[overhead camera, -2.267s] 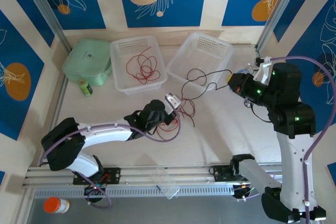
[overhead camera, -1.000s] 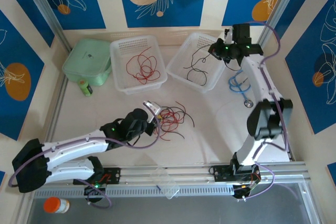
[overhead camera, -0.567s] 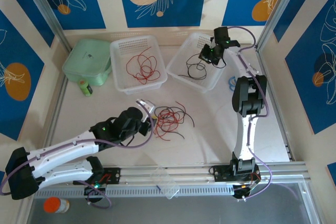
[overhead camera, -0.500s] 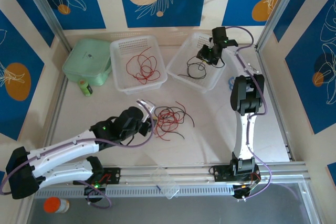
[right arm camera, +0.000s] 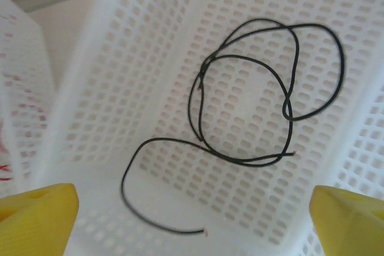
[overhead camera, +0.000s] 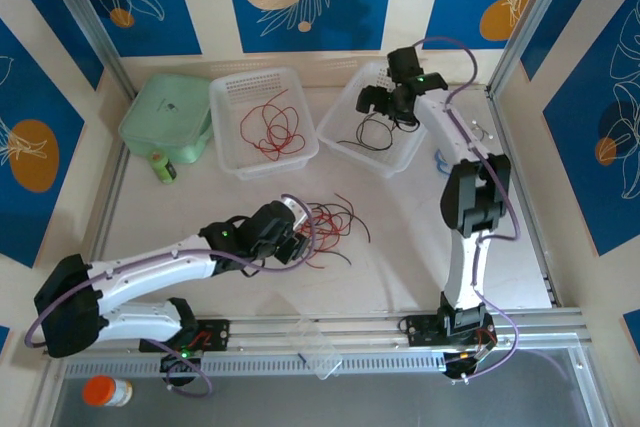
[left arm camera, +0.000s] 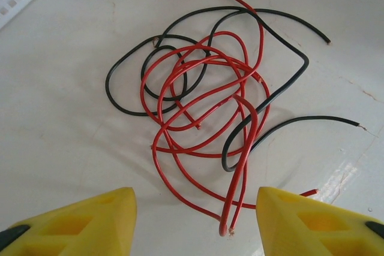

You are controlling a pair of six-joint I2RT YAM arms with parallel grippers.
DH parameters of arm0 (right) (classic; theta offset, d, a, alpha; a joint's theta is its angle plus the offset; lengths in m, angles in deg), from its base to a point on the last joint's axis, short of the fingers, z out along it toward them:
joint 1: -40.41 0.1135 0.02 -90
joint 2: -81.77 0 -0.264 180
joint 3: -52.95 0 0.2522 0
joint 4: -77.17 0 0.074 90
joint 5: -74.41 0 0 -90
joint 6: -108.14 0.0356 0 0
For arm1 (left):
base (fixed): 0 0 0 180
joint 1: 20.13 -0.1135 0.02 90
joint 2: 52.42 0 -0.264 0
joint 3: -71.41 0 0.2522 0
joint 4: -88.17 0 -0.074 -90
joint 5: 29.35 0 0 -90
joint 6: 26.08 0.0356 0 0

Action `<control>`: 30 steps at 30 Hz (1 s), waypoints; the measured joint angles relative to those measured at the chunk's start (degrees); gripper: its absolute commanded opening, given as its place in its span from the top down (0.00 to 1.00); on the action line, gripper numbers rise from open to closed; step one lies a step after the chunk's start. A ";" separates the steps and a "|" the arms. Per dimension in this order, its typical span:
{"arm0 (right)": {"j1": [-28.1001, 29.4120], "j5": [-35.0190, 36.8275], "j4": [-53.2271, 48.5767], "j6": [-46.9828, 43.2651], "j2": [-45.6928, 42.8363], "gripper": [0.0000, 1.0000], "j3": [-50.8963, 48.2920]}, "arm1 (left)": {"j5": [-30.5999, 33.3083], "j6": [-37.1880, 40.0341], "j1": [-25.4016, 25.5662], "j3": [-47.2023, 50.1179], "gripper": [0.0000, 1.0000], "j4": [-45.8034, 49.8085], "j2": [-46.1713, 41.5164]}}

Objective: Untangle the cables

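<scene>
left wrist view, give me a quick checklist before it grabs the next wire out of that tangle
1. Left jaws open: ok, the yellow fingers stand apart.
2. Target between them: ok, a bend of red wire reaches into the gap.
3. Red separate from the black wire: not ok, they cross repeatedly.
4. Red will lift without dragging black along: cannot tell.
5. Right jaws clear of the single black wire in the basket: ok, they stand wide apart and the wire lies loose.
</scene>
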 measured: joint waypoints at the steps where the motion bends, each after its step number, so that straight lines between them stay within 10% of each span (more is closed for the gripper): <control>1: 0.00 0.04 0.13 0.02 -2.01 0.01 -1.09 | -0.22 0.00 0.00 0.00 0.44 -0.35 0.35; 30: 6.43 -4.87 1.38 7.87 -42.29 0.41 -35.12 | -10.03 1.16 -4.48 -2.19 0.68 0.66 8.57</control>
